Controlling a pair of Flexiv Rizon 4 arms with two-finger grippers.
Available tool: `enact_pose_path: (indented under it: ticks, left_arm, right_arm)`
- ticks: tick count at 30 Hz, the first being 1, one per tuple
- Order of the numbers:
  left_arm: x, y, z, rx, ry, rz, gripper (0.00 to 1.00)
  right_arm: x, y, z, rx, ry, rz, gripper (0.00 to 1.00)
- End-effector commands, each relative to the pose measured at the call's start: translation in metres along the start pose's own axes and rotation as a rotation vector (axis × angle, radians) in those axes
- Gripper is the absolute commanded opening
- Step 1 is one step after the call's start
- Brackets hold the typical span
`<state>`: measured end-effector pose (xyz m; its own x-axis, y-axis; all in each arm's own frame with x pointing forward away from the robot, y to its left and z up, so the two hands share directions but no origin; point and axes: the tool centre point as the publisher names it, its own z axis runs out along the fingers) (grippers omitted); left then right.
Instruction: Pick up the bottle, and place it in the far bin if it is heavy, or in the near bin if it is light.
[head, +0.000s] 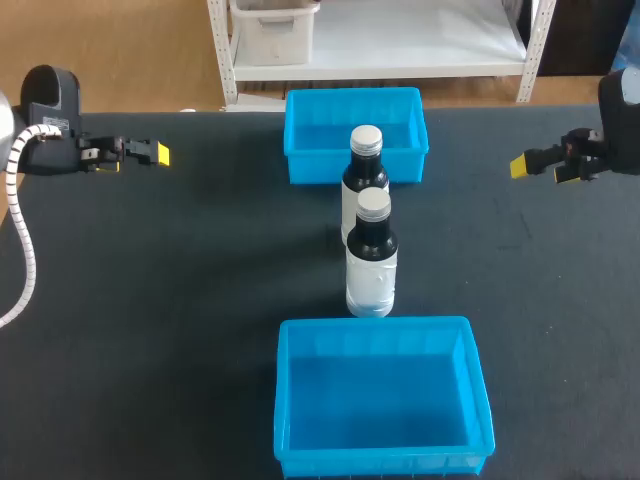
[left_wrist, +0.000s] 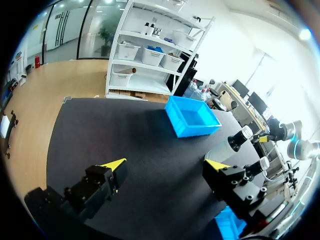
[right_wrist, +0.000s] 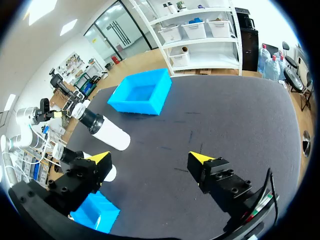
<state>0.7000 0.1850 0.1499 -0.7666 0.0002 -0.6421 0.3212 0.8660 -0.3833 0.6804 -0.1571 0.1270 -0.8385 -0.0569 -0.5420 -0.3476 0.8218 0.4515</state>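
Between far bin (head: 308, 165) and near bin (head: 288, 400): near bottle (head: 371, 262) and far bottle (head: 362, 172) upright, ungrasped.
My left end effector (head: 156, 152) and right end effector (head: 524, 165) hang open; I'd grip the near bottle squarely by its body.

We see bright, even overhead light; bottles (head: 371, 262) throw faint soft shadows on the table (head: 150, 300); left wrist view glares white ahead.

Dark grey matte table (head: 150, 300), faintly scuffed, under even light.
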Motion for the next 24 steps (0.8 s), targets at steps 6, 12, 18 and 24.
enact_pose_path:
  ticks: [6,12,18,24]
  left_arm:
    - [0.0,0.0,0.0,0.0,0.0,0.0,1.0]
    - [0.0,0.0,0.0,0.0,0.0,0.0,1.0]
    - [0.0,0.0,0.0,0.0,0.0,0.0,1.0]
    - [0.0,0.0,0.0,0.0,0.0,0.0,1.0]
  right_arm:
    - [-0.006,-0.003,0.0,-0.146,0.038,-0.182,1.0]
    - [-0.008,-0.004,-0.011,-0.343,0.092,-0.398,1.0]
    - [-0.005,-0.004,-0.02,-0.506,0.16,-0.569,1.0]
    - [0.001,0.0,-0.023,-0.655,0.234,-0.694,1.0]
